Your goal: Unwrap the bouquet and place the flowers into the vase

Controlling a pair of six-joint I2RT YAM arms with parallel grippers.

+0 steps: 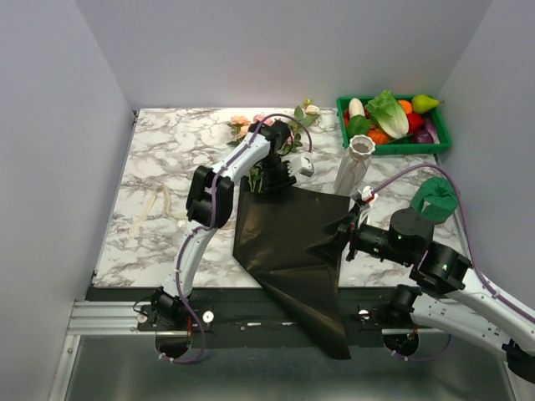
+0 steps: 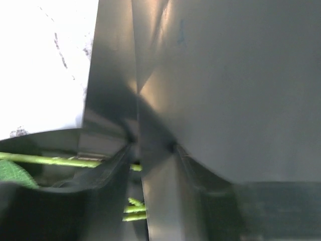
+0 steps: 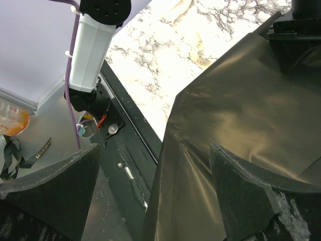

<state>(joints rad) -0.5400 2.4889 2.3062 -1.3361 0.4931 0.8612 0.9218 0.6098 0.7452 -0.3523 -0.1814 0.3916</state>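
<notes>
Black wrapper [image 1: 284, 238] lies lengthwise, flowers [image 1: 242, 124] at its far end

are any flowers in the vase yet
No, the vase stands upright with an empty mouth, and the flowers lie on the table.

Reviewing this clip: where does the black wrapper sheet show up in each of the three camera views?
Top external: black wrapper lies spread open mid-table, hanging over the near edge.
Left wrist: black wrapper fills the centre and right, seen close up.
Right wrist: black wrapper covers the right half, draped past the table's edge.
Shared landmark: marble tabletop, to the left of the wrapper in every view.
</notes>
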